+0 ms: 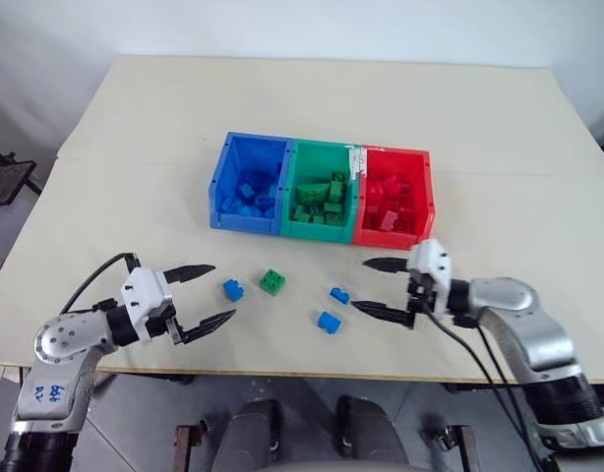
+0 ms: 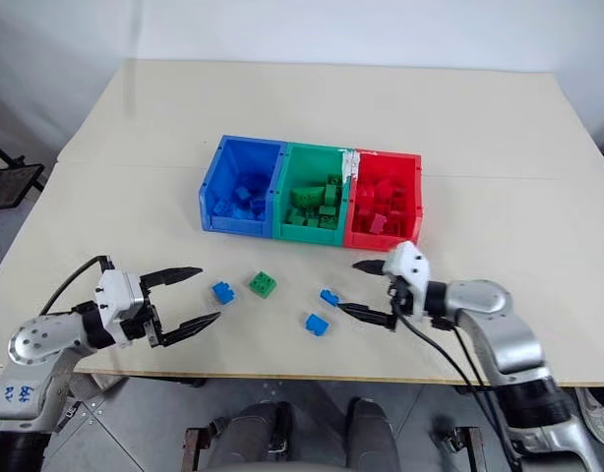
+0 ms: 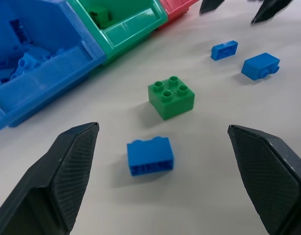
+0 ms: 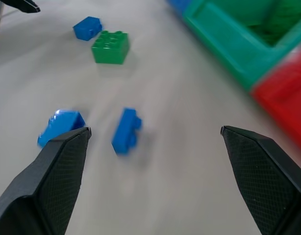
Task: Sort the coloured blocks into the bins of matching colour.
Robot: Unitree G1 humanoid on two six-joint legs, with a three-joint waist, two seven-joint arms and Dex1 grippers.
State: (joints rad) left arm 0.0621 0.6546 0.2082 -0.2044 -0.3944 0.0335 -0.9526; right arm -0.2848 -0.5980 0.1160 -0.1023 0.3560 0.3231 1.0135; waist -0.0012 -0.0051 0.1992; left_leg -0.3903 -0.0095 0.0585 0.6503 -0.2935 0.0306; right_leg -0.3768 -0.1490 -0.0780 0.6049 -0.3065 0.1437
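Note:
Three joined bins stand mid-table: blue (image 1: 245,183), green (image 1: 320,192), red (image 1: 393,197), each holding several blocks of its own colour. Loose on the table in front lie a green block (image 1: 272,282) and three blue blocks (image 1: 232,289) (image 1: 339,295) (image 1: 329,323). My left gripper (image 1: 208,293) is open at the front left, its tips just left of the nearest blue block (image 3: 150,156). On the other side, my right gripper (image 1: 373,286) is open too, just right of the small blue block (image 4: 126,130). Neither holds anything.
The cream table (image 1: 312,98) stretches wide behind the bins. Its front edge (image 1: 312,376) runs close below both grippers. A dark stand (image 1: 5,179) sits off the table's left side.

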